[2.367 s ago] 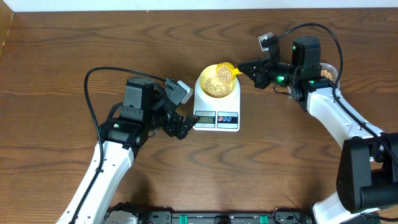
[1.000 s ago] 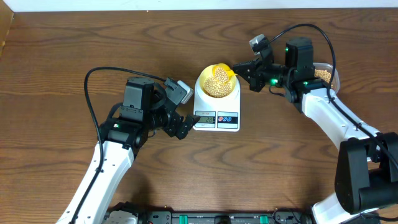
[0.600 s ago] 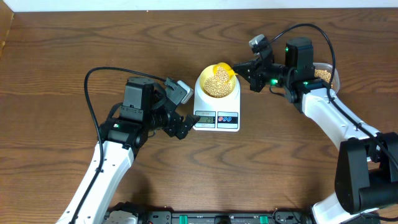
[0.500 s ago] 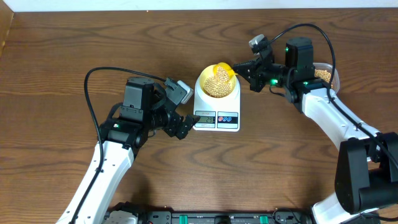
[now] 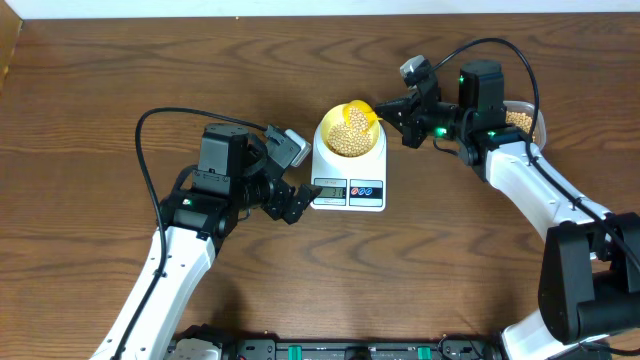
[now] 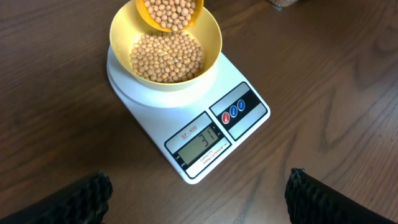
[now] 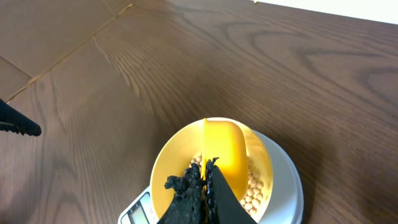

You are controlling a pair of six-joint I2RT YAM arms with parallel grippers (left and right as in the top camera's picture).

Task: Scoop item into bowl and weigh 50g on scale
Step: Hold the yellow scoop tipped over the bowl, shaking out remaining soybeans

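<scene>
Nearest us, our left gripper (image 5: pixel 290 186) hangs wide open, holding nothing, just beside the scale (image 6: pixel 158 121), whose display reads 31. On the scale sits the bowl (image 6: pixel 121 37), part-filled with beans (image 6: pixel 165 59). Over its far rim, our right gripper (image 7: pixel 202 186) clamps the yellow scoop (image 6: pixel 171 9), which is tilted and carries more beans.

You've got a matt wood-grain table (image 5: pixel 100 80), smooth white plastic scale (image 6: pixel 186 109) with slight sheen, smooth yellow plastic bowl (image 6: pixel 124 31) and scoop (image 7: pixel 225 149), matt tan beans (image 6: pixel 166 57).
</scene>
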